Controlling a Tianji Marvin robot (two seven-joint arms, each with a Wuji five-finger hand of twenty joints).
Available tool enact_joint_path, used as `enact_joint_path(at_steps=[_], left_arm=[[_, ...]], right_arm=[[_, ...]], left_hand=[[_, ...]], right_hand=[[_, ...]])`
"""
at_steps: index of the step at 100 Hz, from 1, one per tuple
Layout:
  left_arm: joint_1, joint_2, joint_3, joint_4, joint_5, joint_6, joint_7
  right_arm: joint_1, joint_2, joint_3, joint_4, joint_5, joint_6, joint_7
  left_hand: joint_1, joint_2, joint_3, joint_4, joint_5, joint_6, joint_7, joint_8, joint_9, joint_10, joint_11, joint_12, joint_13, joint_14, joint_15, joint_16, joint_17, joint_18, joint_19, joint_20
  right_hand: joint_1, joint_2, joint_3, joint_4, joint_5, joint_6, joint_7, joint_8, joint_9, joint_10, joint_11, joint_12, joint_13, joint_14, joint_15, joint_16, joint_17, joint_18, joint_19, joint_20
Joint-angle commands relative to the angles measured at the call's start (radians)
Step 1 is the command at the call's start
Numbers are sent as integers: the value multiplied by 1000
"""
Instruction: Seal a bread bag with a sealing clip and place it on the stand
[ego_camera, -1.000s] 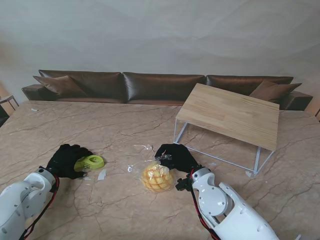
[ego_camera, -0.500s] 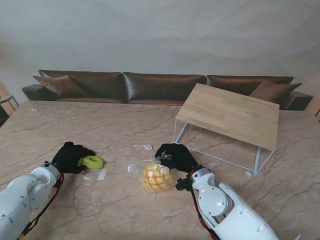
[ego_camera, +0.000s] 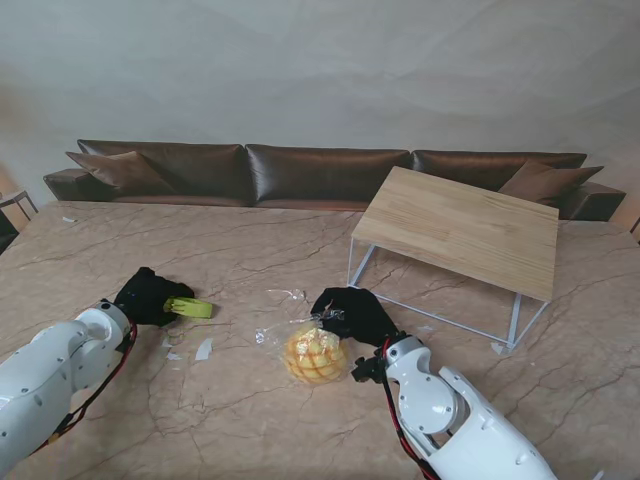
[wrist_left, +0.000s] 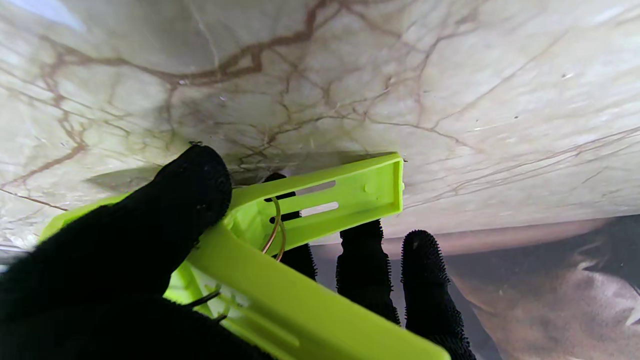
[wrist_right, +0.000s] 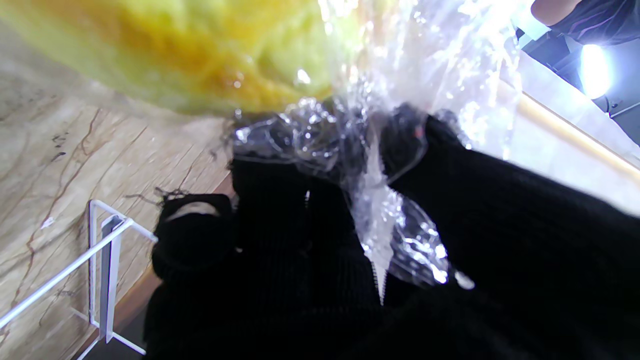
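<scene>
Now our left hand (ego_camera: 145, 296), pinching the green sealing clip (ego_camera: 188, 308), holds it close to the table top, left of the bread bag (ego_camera: 314, 353), whose gathered neck our right hand (ego_camera: 352, 312) grips; clipping comes next.

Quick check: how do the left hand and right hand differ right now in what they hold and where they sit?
The left hand pinches the green sealing clip, its arms spread open; the right hand grips the clear bread bag at its gathered neck. The left hand sits well left of the bag; the right hand is against it. Both wear black gloves.
</scene>
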Motion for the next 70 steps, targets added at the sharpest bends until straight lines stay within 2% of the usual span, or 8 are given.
enact_joint_path(at_steps=[1, 10, 19, 32, 44, 62, 66, 70], left_arm=[[28, -11, 20, 53, -10, 4, -55], [20, -17, 23, 65, -52, 3, -95], [13, -19, 29, 80, -73, -2, -109], [7, -29, 19, 103, -139, -30, -146], [-8, -31, 38, 123, -161, -40, -158], [-47, -49, 91, 189, -231, -66, -140], [-61, -56, 118, 219, -240, -72, -89], [-69, -61, 132, 233, -246, -75, -62]], right_arm=[[-7, -3, 0, -8, 3, -3, 4], [-6, -2, -1, -8, 7, -2, 9], [-4, -2, -4, -7, 7, -4, 10], [1, -3, -8, -2, 11, -7, 12], [5, -3, -11, 1, 11, -9, 16], [5, -2, -11, 2, 11, -8, 18], [5, -2, -10, 1, 12, -7, 18], [4, -2, -10, 0, 11, -6, 19]], left_hand=[[43, 101, -92, -28, 108, -86, 280, 34, 148, -37, 143, 43, 24, 19, 60, 108, 4, 13, 30, -9], [0, 170, -174, -9, 104, -149, 495, 154, -4, -1, 182, -28, -52, 30, 45, 131, -20, 5, 24, -2], [-23, 210, -215, 9, 80, -144, 544, 296, -183, 55, 100, -494, -115, -3, -47, 4, -13, -9, 13, 18], [-167, 163, -118, 53, 143, -115, 643, 464, -172, 80, 60, -627, -100, -1, -63, -60, 1, -3, 25, 36], [-207, 91, -68, 70, 226, -101, 719, 570, -52, 77, 75, -653, 22, 5, -27, -62, 84, 13, 75, 54], [-228, -162, 142, 15, 344, -56, 852, 676, 216, 55, 208, -555, 277, 49, 114, 4, 235, 105, 243, 112], [-155, -280, 155, -69, 377, -92, 889, 800, 342, 17, 194, -397, 356, 57, 172, 30, 287, 131, 295, 122], [-108, -342, 150, -96, 402, -100, 910, 835, 418, -14, 205, -317, 411, 54, 215, 49, 326, 148, 331, 127]], right_hand=[[10, 7, 37, 10, 17, -38, 13, -10, 27, 1, 26, 4, 32, 13, 20, 10, 5, 5, 33, 10], [11, 8, 37, 10, 17, -37, 14, -10, 26, 0, 26, 4, 32, 13, 21, 10, 6, 5, 34, 9], [12, 9, 37, 10, 16, -36, 14, -10, 26, 0, 26, 4, 33, 12, 21, 10, 6, 4, 35, 8], [11, 9, 36, 10, 16, -38, 14, -11, 25, 0, 25, 3, 33, 11, 22, 11, 7, 2, 35, 6], [11, 10, 36, 10, 15, -36, 14, -11, 25, 0, 24, 3, 34, 10, 23, 11, 8, 1, 35, 5], [10, 12, 36, 10, 13, -32, 13, -14, 24, 0, 24, 1, 36, 10, 26, 11, 13, -2, 34, 0], [10, 11, 35, 10, 14, -31, 12, -15, 24, 1, 25, 1, 37, 10, 26, 11, 14, -3, 34, 0], [10, 11, 35, 10, 14, -31, 12, -16, 24, 1, 25, 1, 37, 10, 27, 11, 14, -3, 35, -1]])
